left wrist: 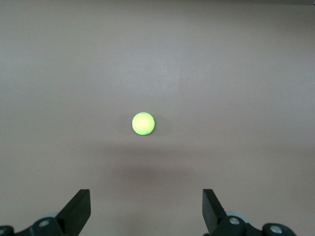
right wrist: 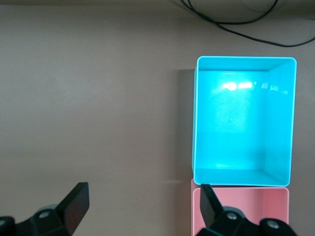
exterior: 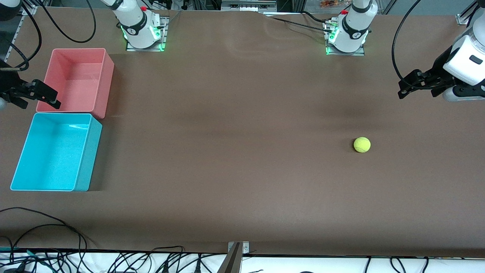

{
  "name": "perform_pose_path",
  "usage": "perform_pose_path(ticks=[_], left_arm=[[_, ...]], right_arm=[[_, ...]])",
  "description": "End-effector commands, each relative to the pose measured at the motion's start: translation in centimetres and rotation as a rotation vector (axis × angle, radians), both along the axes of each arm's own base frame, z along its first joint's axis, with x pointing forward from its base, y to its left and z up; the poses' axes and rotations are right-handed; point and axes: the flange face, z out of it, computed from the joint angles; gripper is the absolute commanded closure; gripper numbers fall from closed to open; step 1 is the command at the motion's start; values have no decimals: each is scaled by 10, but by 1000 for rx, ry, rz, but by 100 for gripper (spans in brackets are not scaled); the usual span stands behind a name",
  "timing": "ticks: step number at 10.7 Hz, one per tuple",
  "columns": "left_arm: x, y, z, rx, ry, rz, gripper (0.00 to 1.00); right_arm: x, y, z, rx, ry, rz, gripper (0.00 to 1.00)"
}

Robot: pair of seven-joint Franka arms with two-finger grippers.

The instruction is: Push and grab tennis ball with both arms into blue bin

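The tennis ball [exterior: 362, 145], small and yellow-green, rests on the brown table toward the left arm's end. In the left wrist view the tennis ball [left wrist: 143, 124] lies well ahead of my left gripper [left wrist: 146, 206]. My left gripper [exterior: 404, 86] hangs open and empty over the bare table at that end. At the right arm's end stands the blue bin [exterior: 89, 159], empty. My right gripper [exterior: 41, 100] hovers open and empty over the edge of the pink bin [exterior: 79, 49]. The right wrist view shows the blue bin [right wrist: 196, 123] beside my right gripper [right wrist: 142, 201].
The pink bin [right wrist: 236, 189] touches the blue bin, farther from the front camera. Both arm bases [exterior: 142, 32] [exterior: 346, 38] stand along the table's back edge. Black cables [exterior: 38, 227] and a metal bracket [exterior: 237, 252] lie at the front edge.
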Motion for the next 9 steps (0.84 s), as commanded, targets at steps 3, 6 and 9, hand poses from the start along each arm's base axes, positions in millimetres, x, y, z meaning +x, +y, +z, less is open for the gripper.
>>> perform_pose_path(ticks=[3, 6, 9], left_arm=[[0, -5, 4, 30, -6, -84, 0], [-1, -7, 5, 30, -6, -93, 0], [-4, -5, 16, 27, -8, -118, 0]], right_arm=[[2, -1, 5, -4, 10, 4, 0], [5, -11, -2, -6, 22, -13, 0], [3, -6, -4, -5, 39, -5, 0]])
